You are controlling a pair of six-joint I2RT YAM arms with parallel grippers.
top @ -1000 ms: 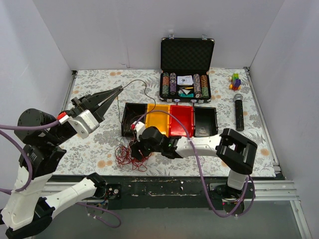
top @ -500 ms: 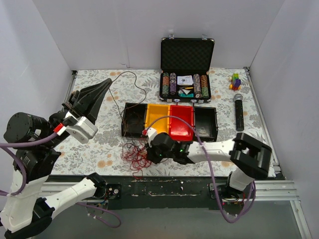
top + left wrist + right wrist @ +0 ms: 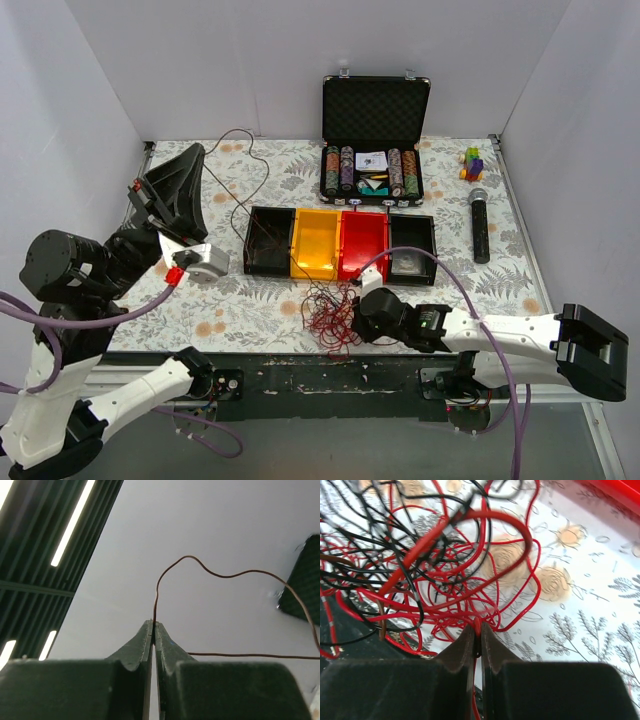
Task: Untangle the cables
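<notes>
Early stage: left pincer clamped on one brown strand raised high at far left, right pincer pinched on a red strand of the cables, nest at the bench's near edge, mostly knotted.

Left wrist view: brown wire exits at the right edge; a dark object there is blurred and cropped. Right wrist view: cables cut by top and left edges, the nearest red loop out of focus. Top view: contents of the black case too small to identify.
</notes>
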